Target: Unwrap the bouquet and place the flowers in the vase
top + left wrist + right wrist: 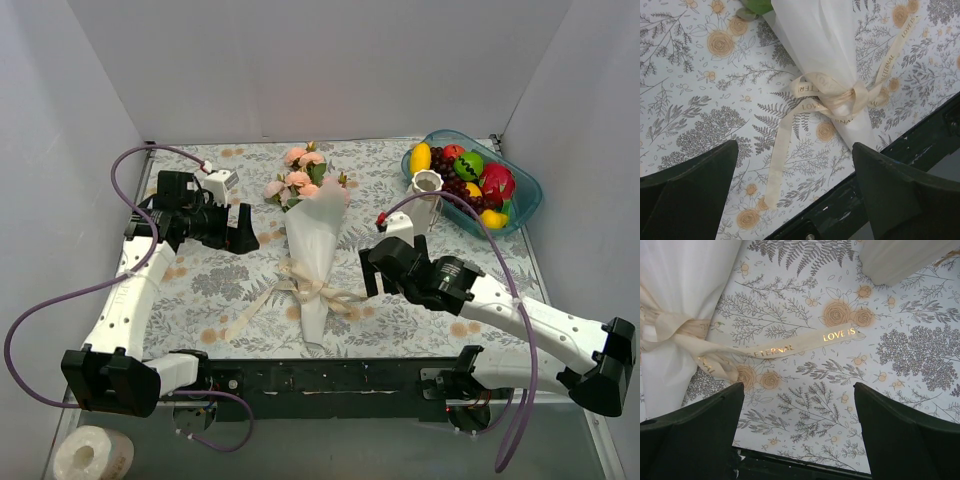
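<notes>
Left gripper (243, 228) and right gripper (370, 268) are both hanging wide open and empty in the top view, flanking the bouquet (315, 235) lying between them, while the vase (426, 188) is standing farther back beside the fruit bowl (522, 198). From the left wrist, the spread fingers (690, 190) are framing the ribbon (840, 97) knot, which is lying just beyond them, untouched. From the right wrist, the parted fingers (695, 430) are hovering over the floral tablecloth (920, 355) and a ribbon tail, the bouquet's wrapping sitting at upper left.
</notes>
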You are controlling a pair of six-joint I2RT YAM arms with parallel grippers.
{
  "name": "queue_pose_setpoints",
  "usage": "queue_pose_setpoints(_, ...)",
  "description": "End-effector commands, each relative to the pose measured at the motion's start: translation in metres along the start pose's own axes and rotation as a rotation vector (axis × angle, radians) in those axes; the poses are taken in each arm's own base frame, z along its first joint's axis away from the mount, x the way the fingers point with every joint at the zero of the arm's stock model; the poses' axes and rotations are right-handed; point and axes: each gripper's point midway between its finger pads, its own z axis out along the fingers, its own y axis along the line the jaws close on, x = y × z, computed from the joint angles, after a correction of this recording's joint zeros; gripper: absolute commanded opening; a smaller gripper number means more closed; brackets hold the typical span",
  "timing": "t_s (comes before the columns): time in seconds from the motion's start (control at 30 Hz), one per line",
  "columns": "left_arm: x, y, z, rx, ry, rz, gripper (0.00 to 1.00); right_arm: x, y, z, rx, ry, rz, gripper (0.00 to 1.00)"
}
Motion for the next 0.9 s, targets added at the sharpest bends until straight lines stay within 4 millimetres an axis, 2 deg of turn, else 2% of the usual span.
queue_pose_setpoints(0.0,0.016,-0.004,-0.001,0.030,0.042,0.041,0.98,0.006,-0.002,0.010,0.039,0.034,0.002,0.98)
queue_pose_setpoints(0.07,0.024,-0.004,0.001,0.039,0.064,0.037,0.98,0.012,0.001,0.014,0.027,0.057,-0.013,0.98)
queue_pose_setpoints(0.27,0.051,-0.009,0.005,0.099,0.121,0.090,0.98,0.012,0.022,0.026,-0.083,0.060,0.002,0.98)
queue_pose_setpoints(0.33,0.061,-0.009,0.008,0.117,0.136,0.100,0.98,0.019,0.018,0.036,-0.055,0.110,0.027,0.98)
queue_pose_setpoints(0.47,0.061,-0.013,0.012,0.149,0.132,0.127,0.98,0.029,0.013,0.051,-0.023,0.172,0.088,0.98)
queue_pose_setpoints(0.67,0.070,-0.012,0.034,0.151,0.202,0.224,0.98,0.028,0.010,0.067,-0.006,0.166,0.177,0.98)
queue_pose_setpoints(0.83,0.085,-0.011,0.061,0.143,0.268,0.332,0.98,0.030,0.008,0.080,0.002,0.177,0.225,0.96)
queue_pose_setpoints(0.87,0.097,-0.011,0.067,0.128,0.306,0.360,0.98,0.032,0.008,0.081,0.005,0.183,0.229,0.96)
